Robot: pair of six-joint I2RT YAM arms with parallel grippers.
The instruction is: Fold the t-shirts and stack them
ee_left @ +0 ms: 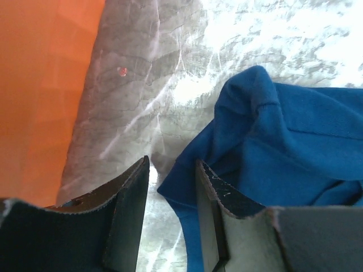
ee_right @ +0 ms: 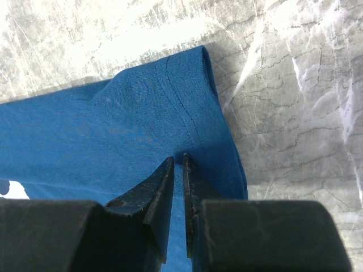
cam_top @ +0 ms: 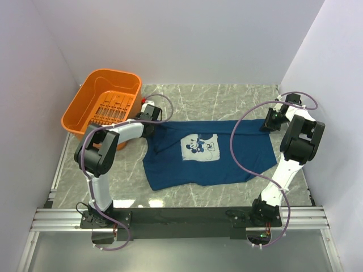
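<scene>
Since the t-shirt (cam_top: pixel 210 161) looks soft and limp, a sleeve (ee_right: pixel 170 90) suits gripping: left tool (ee_left: pixel 171 164) half-open, empty; right tool (ee_right: pixel 177 160) pinches one.

The right gripper (ee_right: pixel 177 162) presses its dark jaws nearly together on a blue shirt (ee_right: pixel 108 130), a thin strip of cloth showing between them. The stitched sleeve hem lies just beyond the tips, on a grey marbled table (ee_right: pixel 295 113).
</scene>
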